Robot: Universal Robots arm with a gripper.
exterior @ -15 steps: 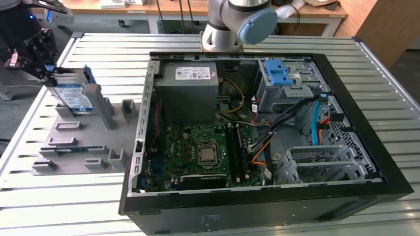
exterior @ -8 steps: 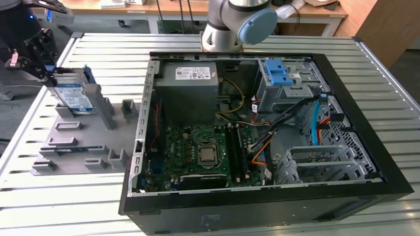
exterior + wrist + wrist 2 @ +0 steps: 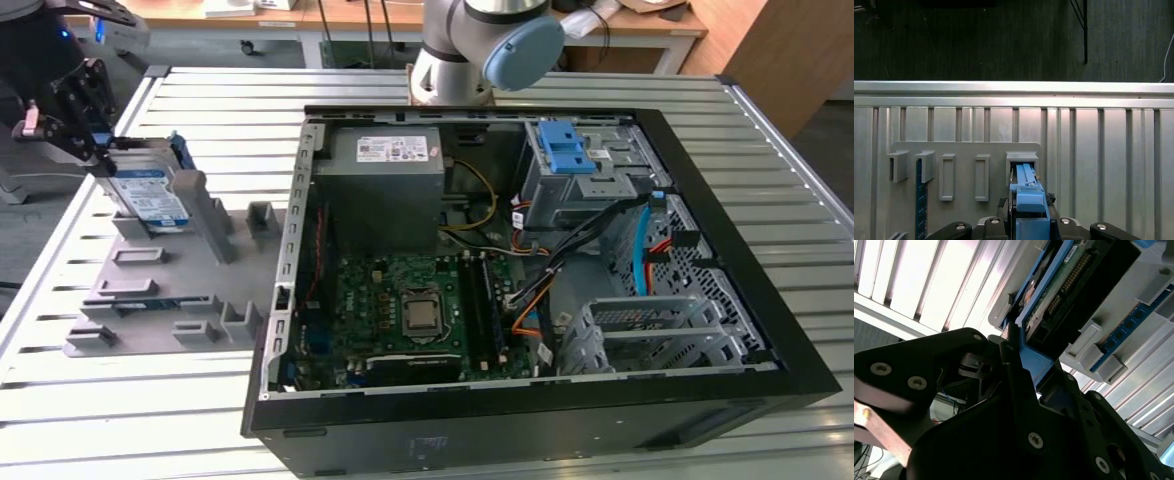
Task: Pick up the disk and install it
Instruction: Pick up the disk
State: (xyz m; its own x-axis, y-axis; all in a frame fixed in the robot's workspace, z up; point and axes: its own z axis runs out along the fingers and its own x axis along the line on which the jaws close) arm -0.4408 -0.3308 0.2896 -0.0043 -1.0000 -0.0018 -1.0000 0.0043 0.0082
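**Jaws on the disk at the holder, open case alongside**

Arm (image 3: 474,45): base stands at the far edge of the worktop (image 3: 747,130), behind the open case (image 3: 534,400). Its wrist end hangs at the exterior view's left, above the far corner of the grey holder (image 3: 147,300), tilted down toward it.

Jaws: closed in on the blue bracket (image 3: 1036,367) at the disk's upper end. In the second wrist view a black finger (image 3: 1013,352) lies flat against the bracket. In the first wrist view the bracket sits between them, in line with a slot (image 3: 1021,161) in the holder.

Disk (image 3: 147,195): on edge, near upright, silver with a white-and-blue label. Its lower edge is down among the holder's grey uprights. Cannot tell whether it is seated or lifted clear. It is well apart from the drive cage (image 3: 581,165) in the case.
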